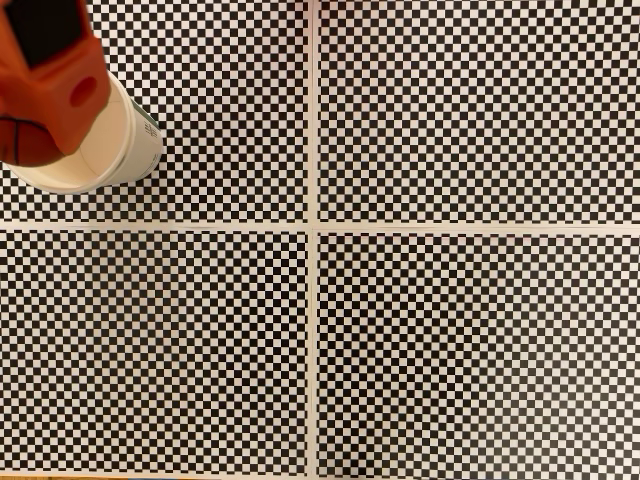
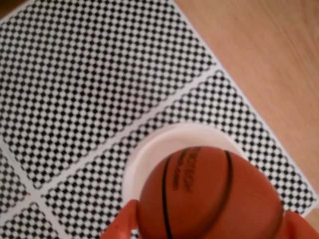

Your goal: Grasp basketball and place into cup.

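The orange-brown basketball (image 2: 209,191) with black seams fills the lower part of the wrist view, pinched between two orange fingers (image 2: 122,221). My gripper (image 2: 209,228) is shut on it. Directly behind the ball lies the round white mouth of the cup (image 2: 164,135). In the fixed view the cream-white cup (image 1: 108,140) stands at the far upper left, its greenish print facing right. The orange gripper (image 1: 40,122) hangs over the cup's mouth. Part of the basketball (image 1: 18,142) shows under it, over the left of the opening.
A black-and-white checkered mat (image 1: 450,340) with white dividing strips covers the whole surface in the fixed view. In the wrist view bare wooden tabletop (image 2: 269,64) lies beyond the mat's edge on the right.
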You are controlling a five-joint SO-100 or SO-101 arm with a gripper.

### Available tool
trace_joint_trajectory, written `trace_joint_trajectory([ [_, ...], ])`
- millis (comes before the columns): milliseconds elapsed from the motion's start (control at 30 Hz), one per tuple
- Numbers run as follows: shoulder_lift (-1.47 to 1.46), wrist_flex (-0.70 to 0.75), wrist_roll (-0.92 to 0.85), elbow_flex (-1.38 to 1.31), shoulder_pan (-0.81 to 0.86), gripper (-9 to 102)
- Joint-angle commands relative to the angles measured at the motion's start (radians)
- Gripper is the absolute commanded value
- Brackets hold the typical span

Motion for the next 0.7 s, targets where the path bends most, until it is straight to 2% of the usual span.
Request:
trace_joint_trajectory([
  [0, 0.028, -0.011, -0.005, -0.005, 0.0, 41],
  [400, 0.064, -0.002, 0.0, 0.011, -0.011, 36],
  [667, 0.29, 0.015, -0.034, 0.114, -0.092, 24],
])
